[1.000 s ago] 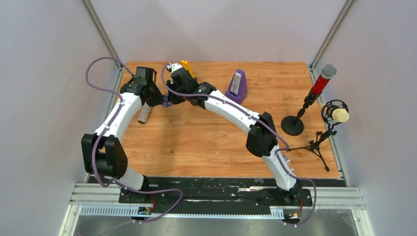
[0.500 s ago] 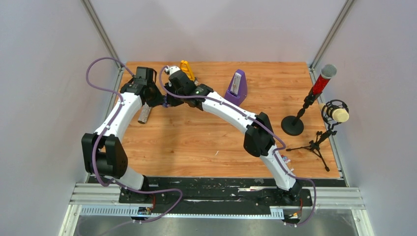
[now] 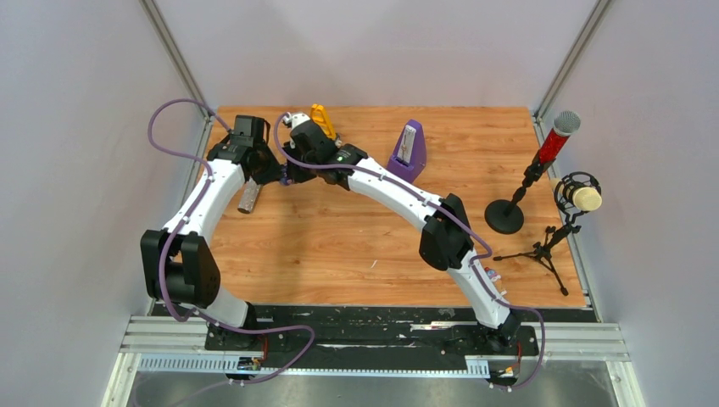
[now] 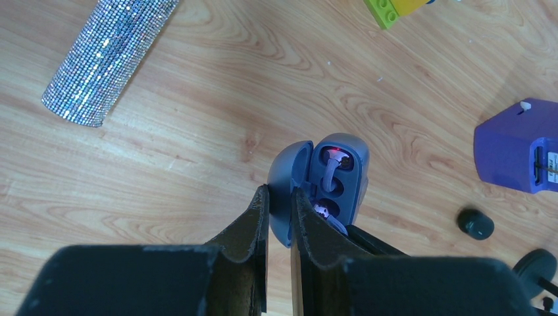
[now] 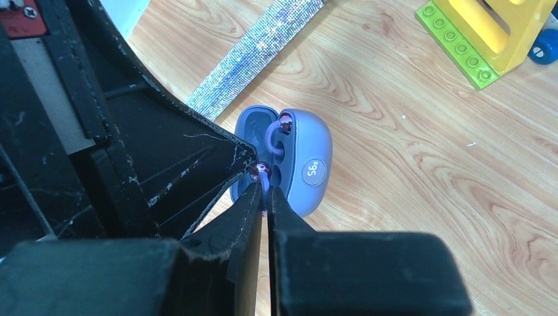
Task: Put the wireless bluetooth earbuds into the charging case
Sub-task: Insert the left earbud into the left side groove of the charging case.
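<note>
The charging case (image 4: 347, 158) is a blue-grey oval, not black, held open above the wooden table. It also shows in the right wrist view (image 5: 309, 168), with a lit display. One lavender earbud (image 4: 331, 170) sits in the upper well under a red light. My left gripper (image 4: 279, 194) is shut on the case's raised lid (image 4: 289, 174). My right gripper (image 5: 265, 191) is shut on the second lavender earbud (image 5: 264, 174) and holds it at the lower well. In the top view both grippers (image 3: 287, 174) meet at the far left of the table and hide the case.
A glittery silver strip (image 4: 108, 56) lies left of the case. A purple metronome (image 3: 409, 148) stands to the right. A yellow and green block toy (image 5: 490, 36) sits behind. A small black round object (image 4: 475, 224) lies on the table. Two microphones on stands (image 3: 551, 148) are at the far right.
My right gripper has moved a little left, closer to the left gripper and the case. The left arm has stayed in place.
</note>
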Available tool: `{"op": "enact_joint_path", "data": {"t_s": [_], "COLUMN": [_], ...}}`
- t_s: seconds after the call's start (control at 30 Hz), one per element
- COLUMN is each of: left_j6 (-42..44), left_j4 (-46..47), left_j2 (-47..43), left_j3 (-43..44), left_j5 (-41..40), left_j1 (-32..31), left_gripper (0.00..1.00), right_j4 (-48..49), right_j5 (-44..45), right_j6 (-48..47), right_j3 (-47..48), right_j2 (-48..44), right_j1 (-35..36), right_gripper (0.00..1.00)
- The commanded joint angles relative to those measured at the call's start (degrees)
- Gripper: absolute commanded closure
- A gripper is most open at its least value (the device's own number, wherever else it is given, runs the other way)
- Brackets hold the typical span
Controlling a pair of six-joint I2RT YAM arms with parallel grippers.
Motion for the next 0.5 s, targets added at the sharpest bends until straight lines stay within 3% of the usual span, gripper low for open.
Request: {"op": "enact_joint_path", "data": {"t_s": [0.0, 0.47], "left_j6": [-0.01, 0.10], "left_j4": [0.83, 0.23], "left_j2": [-0.10, 0.08], "left_j3": [-0.37, 0.13], "left_j5": [-0.62, -1.59], "left_j1": [0.34, 0.34], "left_gripper": [1.00, 1.00], "right_j4": [-0.09, -0.57], "right_j5": [0.60, 1.49], "right_j6": [0.70, 0.29], "right_j3": [3.65, 3.00], "right_j2": [0.31, 0.43], "right_j1": [0.20, 0.20], "right_gripper": [0.92, 0.94]}}
